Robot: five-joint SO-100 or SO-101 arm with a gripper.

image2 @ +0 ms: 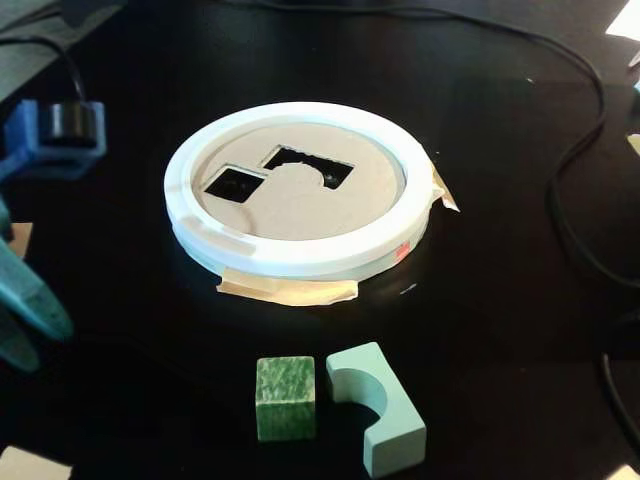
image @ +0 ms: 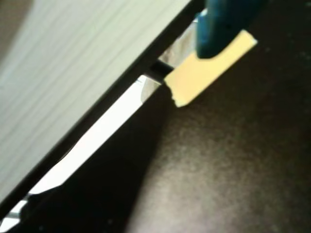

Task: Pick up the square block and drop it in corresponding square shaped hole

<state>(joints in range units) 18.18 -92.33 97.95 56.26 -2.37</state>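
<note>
In the fixed view we see the black table (image2: 500, 330) filling the frame, with the white ring (image2: 300, 255) and its cardboard disc (image2: 300, 205) at upper centre. The square shaped hole (image2: 235, 182) sits at the disc's left. Low in the frame stand the pale teal block (image2: 385, 420) and, just left of it, the square block (image2: 286, 398). The gripper (image2: 25, 310) is at the left edge; we cannot tell its opening.
</note>
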